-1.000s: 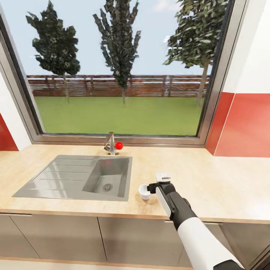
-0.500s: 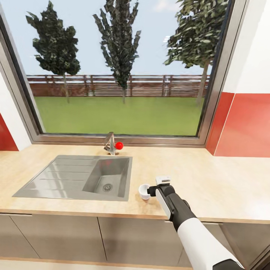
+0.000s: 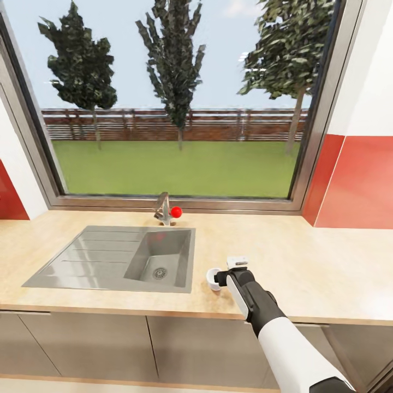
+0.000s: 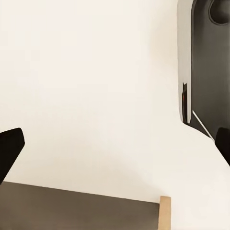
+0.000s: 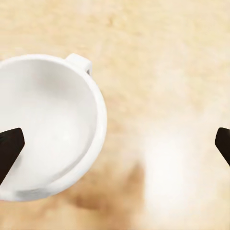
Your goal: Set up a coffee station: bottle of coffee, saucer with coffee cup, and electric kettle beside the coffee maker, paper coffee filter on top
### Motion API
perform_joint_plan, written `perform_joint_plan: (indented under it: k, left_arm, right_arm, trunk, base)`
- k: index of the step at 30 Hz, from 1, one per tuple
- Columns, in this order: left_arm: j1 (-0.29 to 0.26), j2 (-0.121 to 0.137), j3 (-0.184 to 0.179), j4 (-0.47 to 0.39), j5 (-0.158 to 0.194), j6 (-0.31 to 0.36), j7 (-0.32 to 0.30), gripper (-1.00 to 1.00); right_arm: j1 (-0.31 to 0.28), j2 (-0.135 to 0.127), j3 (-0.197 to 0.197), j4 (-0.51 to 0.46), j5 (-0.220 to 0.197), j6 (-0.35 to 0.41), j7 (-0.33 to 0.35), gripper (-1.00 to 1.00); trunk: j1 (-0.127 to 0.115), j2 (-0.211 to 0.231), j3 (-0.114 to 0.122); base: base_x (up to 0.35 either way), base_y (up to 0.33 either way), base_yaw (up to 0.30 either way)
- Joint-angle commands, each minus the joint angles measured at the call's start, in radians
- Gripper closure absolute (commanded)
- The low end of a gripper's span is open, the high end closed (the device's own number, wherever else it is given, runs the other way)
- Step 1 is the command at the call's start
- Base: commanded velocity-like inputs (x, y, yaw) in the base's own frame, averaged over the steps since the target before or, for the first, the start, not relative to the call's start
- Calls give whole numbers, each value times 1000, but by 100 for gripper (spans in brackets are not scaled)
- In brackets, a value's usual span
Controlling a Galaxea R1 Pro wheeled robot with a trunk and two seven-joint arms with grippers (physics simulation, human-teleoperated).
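Just one coffee cup (image 5: 45,127) under the wide-open, empty right pincer (image 5: 115,143); left pincer (image 4: 115,148) open too.

The right arm (image 3: 289,344) has a smooth white forearm shell that narrows into a dark grey, glossy wrist section with a pale stripe along its side. A small white block with dark markings caps the black right gripper (image 3: 222,277). In both wrist views, its fingertips (image 5: 8,146) are plain matte black wedges.

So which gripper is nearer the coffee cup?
Right. The right gripper hovers open just over the coffee cup on the countertop; the left gripper faces the pale floor, away from it.
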Motion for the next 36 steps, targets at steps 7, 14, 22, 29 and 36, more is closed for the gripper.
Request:
perform_joint_plan:
  k: [7,14,22,29,36]
  left_arm:
    - [0,0,8,0,-10,-3,2,-100]
    - [0,1,9,-1,-10,-3,2,-100]
    - [0,1,11,-1,-10,-3,2,-100]
    - [0,1,9,-1,-10,-3,2,-100]
    - [0,1,8,-1,-10,-3,2,-100]
  right_arm:
    - [-1,0,1,0,-11,3,-9,-100]
    - [-1,0,1,14,-11,3,-9,-100]
    - [-1,0,1,23,-11,3,-9,-100]
    - [-1,0,1,33,-11,3,-9,-100]
    - [-1,0,1,60,-11,3,-9,-100]
  trunk:
    - [1,-2,-2]
    - [1,-2,-2]
    - [1,-2,-2]
    - [1,-2,-2]
    - [1,-2,-2]
  base:
    - [0,1,0]
    - [103,58,0]
    - [62,41,0]
    - [4,2,0]
    - [0,0,0]
